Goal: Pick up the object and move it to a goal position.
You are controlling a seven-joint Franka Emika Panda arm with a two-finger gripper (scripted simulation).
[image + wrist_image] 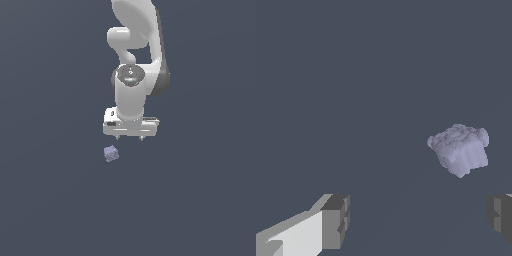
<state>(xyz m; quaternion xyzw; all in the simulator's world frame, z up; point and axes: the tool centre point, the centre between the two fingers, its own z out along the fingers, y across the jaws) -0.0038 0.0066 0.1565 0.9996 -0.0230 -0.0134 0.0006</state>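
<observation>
The object point(111, 153) is a small pale lavender-grey bumpy lump lying on the dark grey floor. It sits just below and toward the exterior view's left of my white gripper point(129, 137). The wrist view shows the object point(460, 149) up close, outside the gap between the fingers and nearer one grey fingertip point(499, 216) than the other fingertip point(336, 221). My gripper point(417, 219) is open, its fingers spread wide with nothing between them. In the exterior view only the tips of the fingers show under the hand.
The white arm point(136, 55) rises above the hand toward the top of the exterior view. A uniform dark grey surface point(55, 200) fills all else in both views.
</observation>
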